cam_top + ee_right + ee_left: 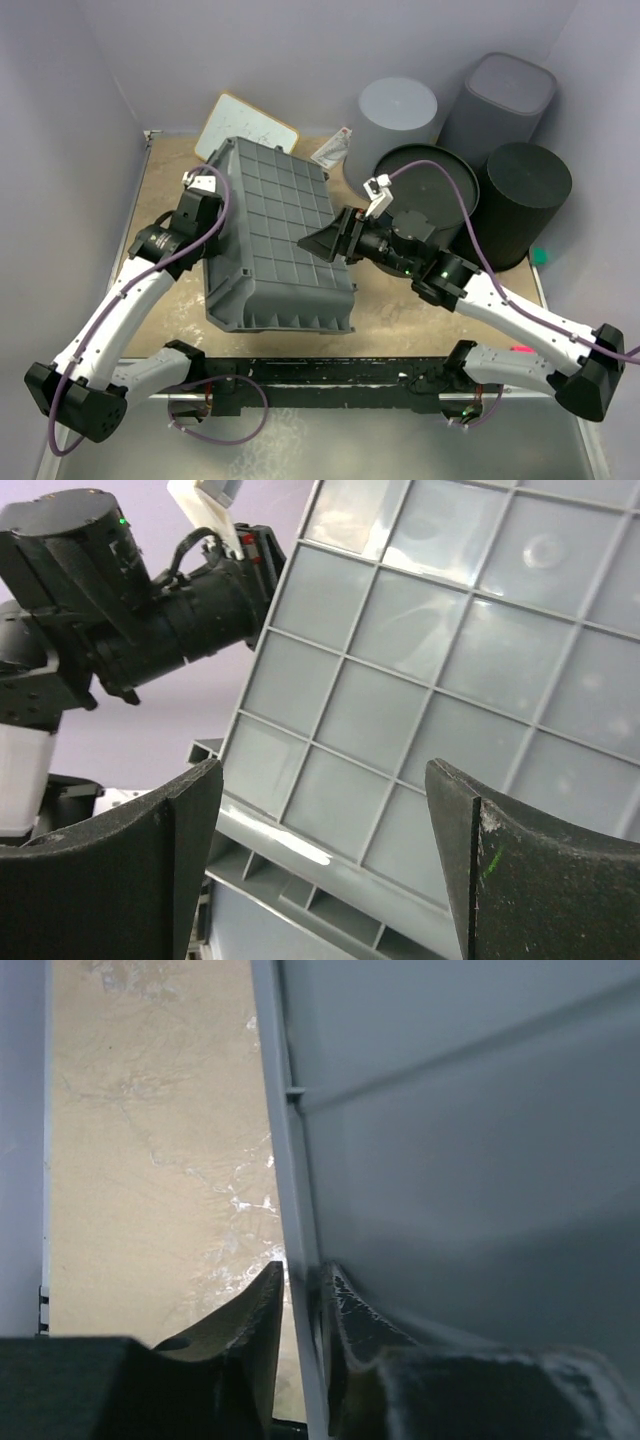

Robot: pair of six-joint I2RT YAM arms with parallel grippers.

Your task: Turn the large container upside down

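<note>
The large container (280, 240), a grey ribbed tub, leans with its grid underside facing up and right. In the left wrist view its thin rim (290, 1160) runs between the fingers of my left gripper (302, 1290), which stand only slightly apart around it, and the smooth wall (460, 1160) fills the right. In the top view my left gripper (212, 195) is at the tub's left rim. My right gripper (320, 243) is open at the underside's right edge. Seen from the right wrist, the ribbed bottom (450, 660) shows between the wide fingers of that gripper (322, 770).
Behind the tub lie a white board (247, 128) and a small wrapper (333, 150). At the back right stand a round grey bucket (397, 115), a tall dark-grey square bin (505, 95), a black bucket (525, 200) and a low black round tub (430, 185). The tan table (170, 170) ends at lilac walls.
</note>
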